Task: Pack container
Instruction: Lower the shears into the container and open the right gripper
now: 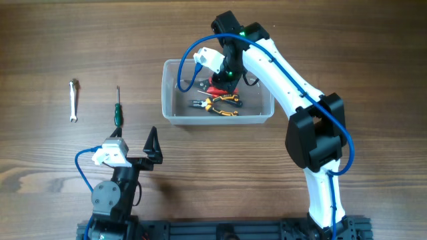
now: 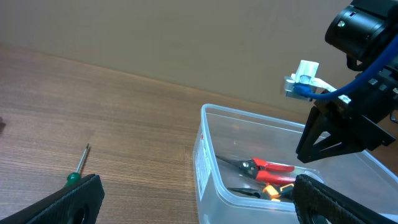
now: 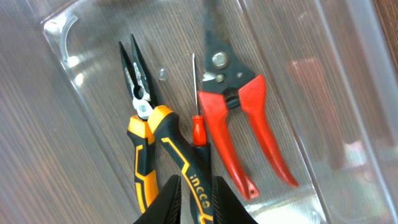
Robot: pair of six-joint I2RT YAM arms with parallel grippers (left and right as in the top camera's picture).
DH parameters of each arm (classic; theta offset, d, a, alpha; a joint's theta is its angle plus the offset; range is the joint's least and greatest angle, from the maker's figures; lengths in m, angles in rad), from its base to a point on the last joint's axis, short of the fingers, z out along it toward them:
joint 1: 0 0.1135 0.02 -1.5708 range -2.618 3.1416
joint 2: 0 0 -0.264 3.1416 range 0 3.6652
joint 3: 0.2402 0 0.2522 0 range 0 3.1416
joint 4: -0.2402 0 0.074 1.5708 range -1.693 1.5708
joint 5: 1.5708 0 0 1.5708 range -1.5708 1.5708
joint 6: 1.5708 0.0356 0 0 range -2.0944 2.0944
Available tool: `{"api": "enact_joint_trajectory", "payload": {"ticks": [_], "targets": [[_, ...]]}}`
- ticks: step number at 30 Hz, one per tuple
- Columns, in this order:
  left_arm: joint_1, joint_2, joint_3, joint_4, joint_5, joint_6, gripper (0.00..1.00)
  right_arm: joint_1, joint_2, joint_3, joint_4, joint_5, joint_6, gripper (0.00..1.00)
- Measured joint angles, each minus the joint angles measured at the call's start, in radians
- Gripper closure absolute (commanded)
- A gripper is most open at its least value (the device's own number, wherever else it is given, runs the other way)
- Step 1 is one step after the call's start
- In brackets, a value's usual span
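The clear container (image 1: 217, 121) stands at about the table's middle, its near corner (image 2: 205, 146) also in the left wrist view. Inside lie yellow-and-black pliers (image 3: 149, 124) (image 1: 223, 105), a red-handled screwdriver (image 3: 198, 130) and red snips (image 3: 249, 124) (image 2: 267, 167). My right gripper (image 3: 197, 199) (image 1: 227, 81) reaches down into the container (image 3: 348, 93). Its fingers hover above one pliers handle. My left gripper (image 1: 133, 152) (image 2: 199, 193) stands wide open well above the table, left of the container, holding nothing.
A green-handled screwdriver (image 1: 117, 110) (image 2: 74, 177) lies on the wood left of the container, just beyond my left gripper. A small silver wrench (image 1: 74, 100) lies further left. The right arm's white links and blue cable (image 1: 280, 67) arch over the container's right end.
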Motion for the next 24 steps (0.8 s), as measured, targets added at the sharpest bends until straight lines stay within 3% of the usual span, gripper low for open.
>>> {"api": "enact_joint_trajectory", "payload": {"ticks": [4,6,9,10,15,24], "targets": [[0.000,0.000,0.000,0.000,0.000,0.000,0.00,0.000,0.000,0.008,-0.009,0.000,0.044,0.63],[0.000,0.000,0.000,0.000,0.000,0.000,0.00,0.000,0.004,0.051,-0.034,0.001,0.066,0.45],[0.000,0.000,0.000,0.000,0.000,0.000,0.00,-0.002,0.006,0.144,-0.075,0.019,0.089,0.06],[0.000,0.000,0.000,0.000,0.000,0.000,0.00,-0.002,0.005,0.173,-0.084,0.029,0.101,0.00],[0.000,0.000,0.000,0.000,0.000,0.000,0.00,-0.029,-0.014,0.342,-0.134,0.124,0.142,0.00],[0.000,0.000,0.000,0.000,0.000,0.000,0.00,-0.233,-0.202,0.377,-0.218,0.177,0.290,0.00]]}}
